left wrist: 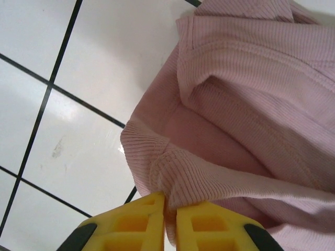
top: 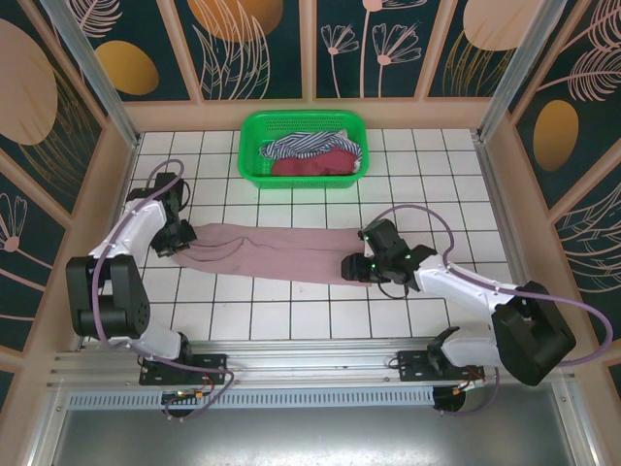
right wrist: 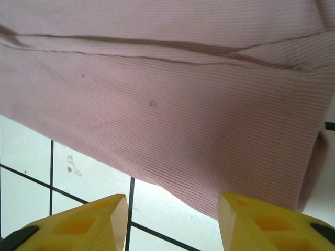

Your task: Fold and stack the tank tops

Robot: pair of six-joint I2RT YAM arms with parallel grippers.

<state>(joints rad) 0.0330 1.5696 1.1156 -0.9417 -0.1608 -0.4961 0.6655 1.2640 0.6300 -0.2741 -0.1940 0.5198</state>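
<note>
The mauve-pink tank top lies stretched in a long band across the middle of the tiled table. My left gripper sits at its left end, shut on a ribbed fold of the cloth, which is pinched between the yellow fingers. My right gripper hovers at the right end, open, its yellow fingers apart just in front of the pink top's hem with nothing between them. The striped tank top and the dark red tank top lie crumpled in the basket.
A green plastic basket stands at the back centre of the table. Wooden walls and metal posts close in the left, right and back sides. White tiles lie bare in front of the pink top.
</note>
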